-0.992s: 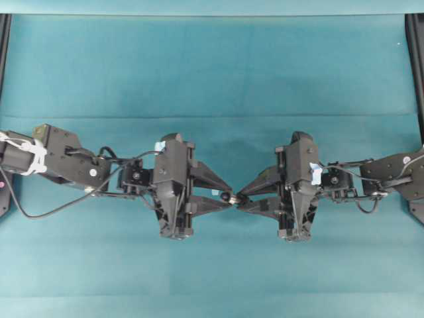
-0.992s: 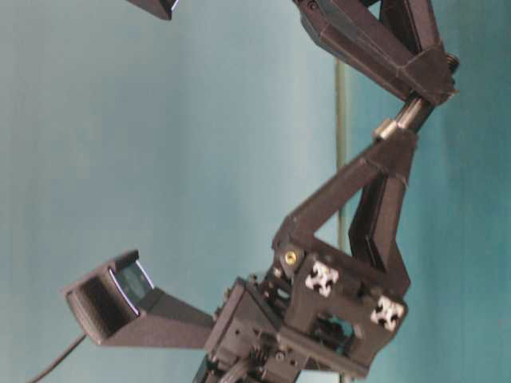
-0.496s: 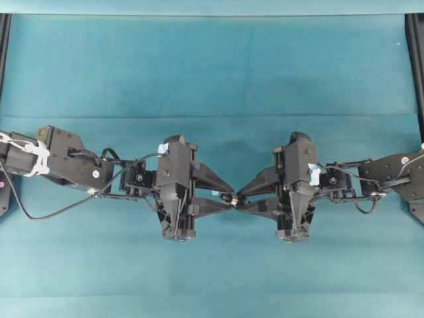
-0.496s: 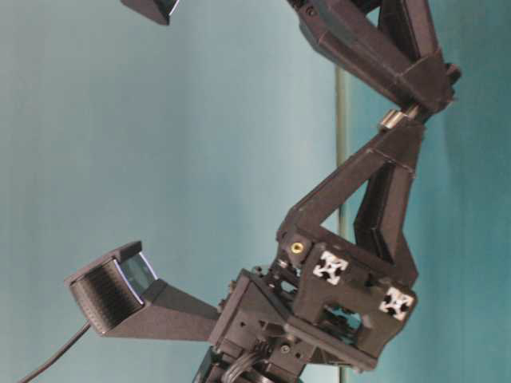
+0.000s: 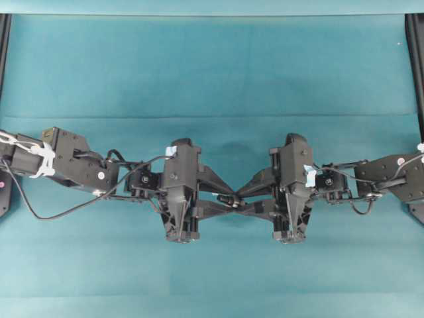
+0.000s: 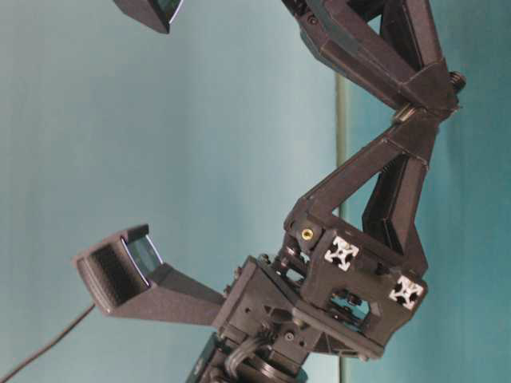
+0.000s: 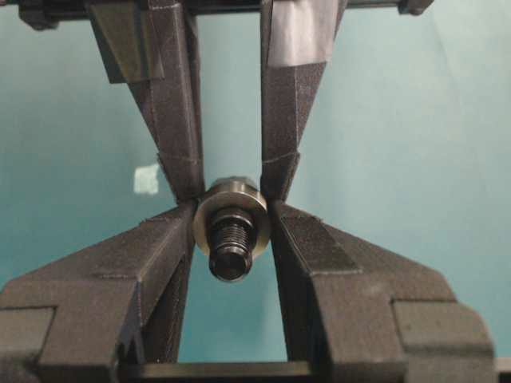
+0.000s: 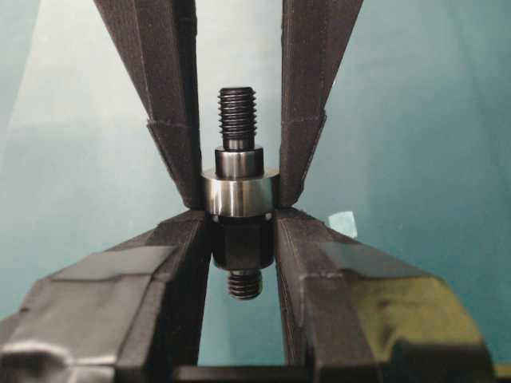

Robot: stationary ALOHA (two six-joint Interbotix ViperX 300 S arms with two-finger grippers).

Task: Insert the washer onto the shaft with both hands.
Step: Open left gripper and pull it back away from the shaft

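Note:
In the left wrist view the washer [image 7: 230, 209], a shiny metal ring, sits between the tips of my left gripper [image 7: 231, 214], which is shut on it. The shaft [image 7: 231, 254] passes through the ring, with its threaded end pointing at the camera. In the right wrist view my right gripper [image 8: 242, 231] is shut on the shaft's [image 8: 242, 243] dark thick body. The washer [image 8: 239, 194] rests against that body, and the narrow threaded end sticks out beyond it. From overhead, the left gripper [image 5: 229, 199] and the right gripper [image 5: 238, 200] meet tip to tip above the mat, with their fingers overlapping.
A teal cloth [image 5: 212, 73] covers the table under both arms. Pale tape scraps [image 7: 146, 179] [image 8: 343, 222] lie on it below the grippers. Black frame rails [image 5: 416, 66] run along the left and right edges.
The left gripper has moved right toward the right gripper. The washer has slid along the shaft up to its thick body, and the fingertips now overlap.

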